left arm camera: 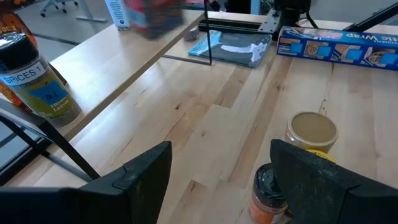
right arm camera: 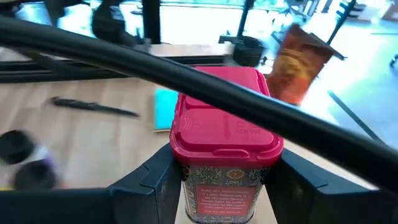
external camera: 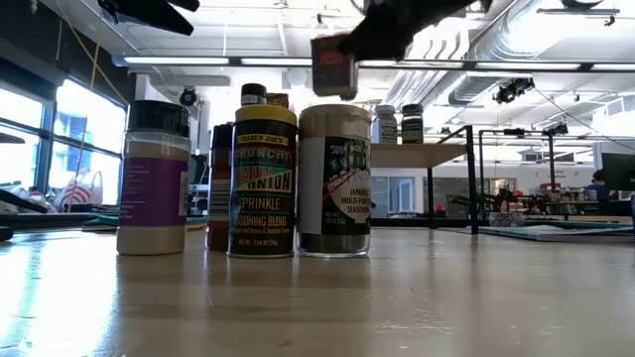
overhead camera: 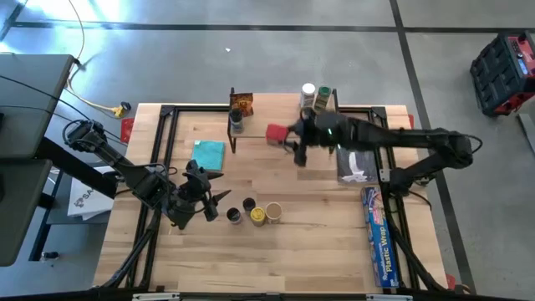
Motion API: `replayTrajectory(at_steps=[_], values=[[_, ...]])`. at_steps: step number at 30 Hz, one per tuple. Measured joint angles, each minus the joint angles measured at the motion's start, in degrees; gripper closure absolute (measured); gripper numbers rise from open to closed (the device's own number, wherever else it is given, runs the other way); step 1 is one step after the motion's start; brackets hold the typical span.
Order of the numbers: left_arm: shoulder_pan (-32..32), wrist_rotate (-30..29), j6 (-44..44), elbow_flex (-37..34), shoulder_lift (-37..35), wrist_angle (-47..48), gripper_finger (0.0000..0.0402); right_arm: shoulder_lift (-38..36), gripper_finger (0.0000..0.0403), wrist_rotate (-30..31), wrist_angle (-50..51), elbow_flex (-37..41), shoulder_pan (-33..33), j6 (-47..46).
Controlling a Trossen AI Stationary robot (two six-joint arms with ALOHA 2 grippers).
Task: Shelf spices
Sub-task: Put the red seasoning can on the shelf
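Tin (right arm camera: 225, 155) with red lid sits clamped in the right gripper (right arm camera: 224, 177), rigid and light, held by its sides. Left gripper (left arm camera: 221, 168) hangs with jaws apart.

table (overhead camera: 309, 242): pale smooth wood | red tin (right arm camera: 225, 142): glossy plastic lid

1. Ceiling strip lights (external camera: 189, 61) and the windows (external camera: 60, 139) light the room brightly and evenly.
2. The table (overhead camera: 292, 251) shows only soft, short shadows.
3. In the low view the near table surface is out of focus.
4. The red-lidded tin (right arm camera: 225, 146) is sharp in the right wrist view, while its background is smeared by motion.
5. Window glare washes out that view's far edge.
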State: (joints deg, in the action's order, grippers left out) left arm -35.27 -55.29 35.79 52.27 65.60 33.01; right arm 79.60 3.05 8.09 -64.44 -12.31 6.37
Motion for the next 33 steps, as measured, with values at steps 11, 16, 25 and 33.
replayTrajectory(at_steps=[11,16,25,33], values=[[0.0,0.0,0.0,0.0,0.0,0.1,0.0135,8.3,0.0225,-7.2,-0.1,-1.2,-9.1,2.5],[0.0,0.0,0.0,0.0,0.0,0.1,0.0135,9.3,0.0225,-7.6,-0.6,-1.2,-10.3,3.2],[0.0,0.3,0.0,0.0,0.0,0.1,0.0135,9.2,0.0225,-7.4,-0.3,-1.2,-14.2,3.6],[0.0,0.3,0.0,0.0,0.0,0.1,0.0135,9.2,0.013,-7.4,0.0,-1.2,-15.2,4.1]])
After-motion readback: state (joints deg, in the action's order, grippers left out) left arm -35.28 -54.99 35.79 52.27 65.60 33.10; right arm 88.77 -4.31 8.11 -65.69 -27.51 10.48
